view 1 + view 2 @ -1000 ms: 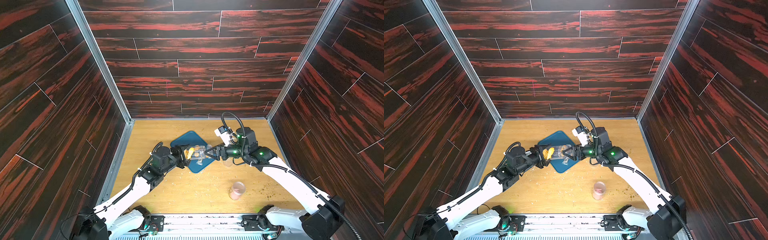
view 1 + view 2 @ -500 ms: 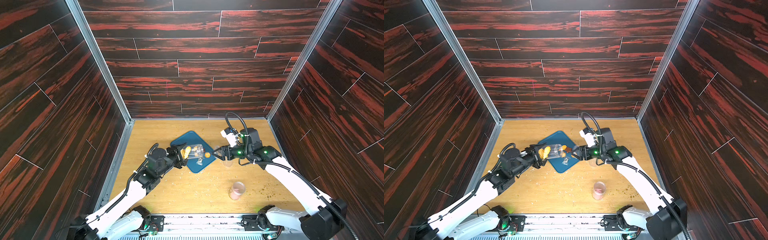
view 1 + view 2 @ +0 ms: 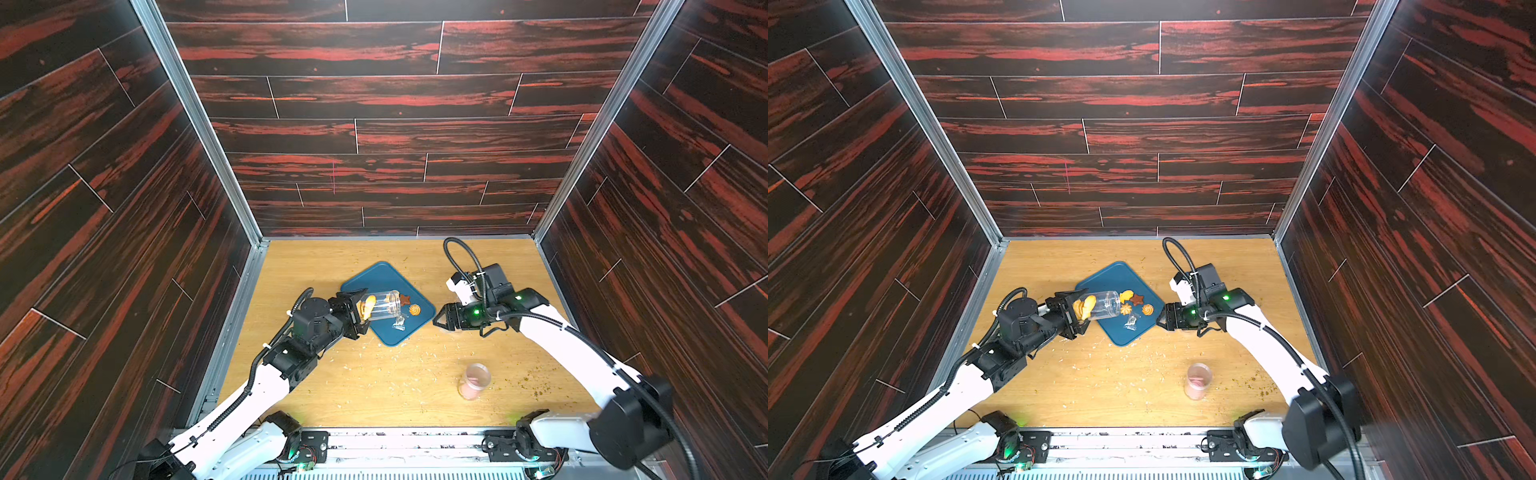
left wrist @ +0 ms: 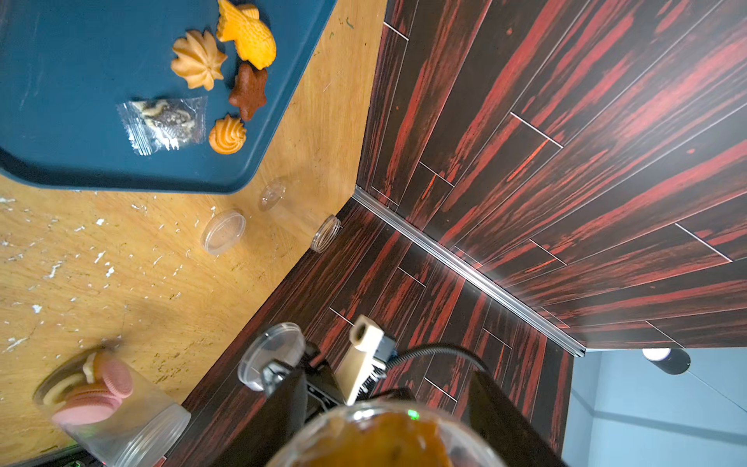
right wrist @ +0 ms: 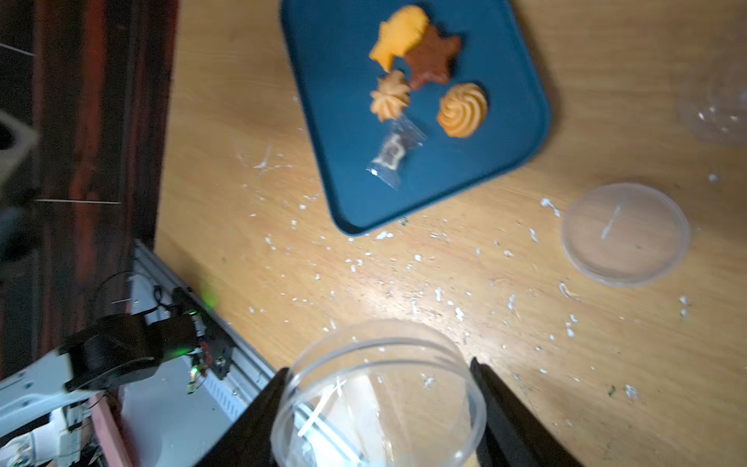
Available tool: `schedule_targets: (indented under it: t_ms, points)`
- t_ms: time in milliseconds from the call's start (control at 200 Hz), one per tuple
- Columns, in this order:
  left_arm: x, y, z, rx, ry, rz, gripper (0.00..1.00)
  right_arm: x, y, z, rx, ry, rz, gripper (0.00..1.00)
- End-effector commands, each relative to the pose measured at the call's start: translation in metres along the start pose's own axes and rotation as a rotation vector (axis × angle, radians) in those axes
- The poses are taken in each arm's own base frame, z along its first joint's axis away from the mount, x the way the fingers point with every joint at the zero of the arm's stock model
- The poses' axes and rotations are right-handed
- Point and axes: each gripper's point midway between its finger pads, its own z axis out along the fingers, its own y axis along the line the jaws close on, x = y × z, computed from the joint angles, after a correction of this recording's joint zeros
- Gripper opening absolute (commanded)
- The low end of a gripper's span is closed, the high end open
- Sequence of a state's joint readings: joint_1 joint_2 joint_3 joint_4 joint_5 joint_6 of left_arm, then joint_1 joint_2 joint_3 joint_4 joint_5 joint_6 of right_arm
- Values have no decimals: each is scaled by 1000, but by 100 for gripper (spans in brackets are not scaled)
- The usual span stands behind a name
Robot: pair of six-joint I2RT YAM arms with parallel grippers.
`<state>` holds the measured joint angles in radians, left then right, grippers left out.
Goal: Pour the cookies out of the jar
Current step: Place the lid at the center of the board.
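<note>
Half the jar [image 4: 380,438] cut off — blurred.

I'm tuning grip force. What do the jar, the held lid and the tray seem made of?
Jar: clear, glossy, probably thin plastic; cookies show through its wall. Lid: likewise clear plastic, table visible through it. Tray: dark blue, near-matte, likely moulded plastic with rounded rim.

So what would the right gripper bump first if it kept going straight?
Probably the near edge of the blue tray: the right gripper, holding a clear lid, points at it. Its height is unclear.
</note>
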<state>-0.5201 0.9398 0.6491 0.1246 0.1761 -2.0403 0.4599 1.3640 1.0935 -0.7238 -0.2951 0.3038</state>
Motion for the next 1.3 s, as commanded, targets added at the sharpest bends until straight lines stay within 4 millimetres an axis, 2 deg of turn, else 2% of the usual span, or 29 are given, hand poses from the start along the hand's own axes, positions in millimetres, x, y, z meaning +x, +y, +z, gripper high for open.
schedule_targets:
  t_ms: [0,145,376,656,917,1052,1292]
  points:
    - [3,-8,-6,24,19,7,58,12,-19,12,78,77,22,70]
    - [1,-9,-8,23,17,8,58,12,-22,24,68,105,27,70]
    - [-4,-9,-15,26,6,4,58,30,-42,52,109,214,52,70]
    - [-11,-9,-20,27,-2,-5,58,31,-42,68,110,249,44,70]
    - [-15,-12,-25,37,-1,-10,58,25,-22,73,124,269,-21,70]
    - [-22,-19,-38,56,-23,-2,58,28,-6,77,156,306,-77,70]
    - [-28,-31,-52,86,-58,27,58,62,20,93,179,408,-118,71]
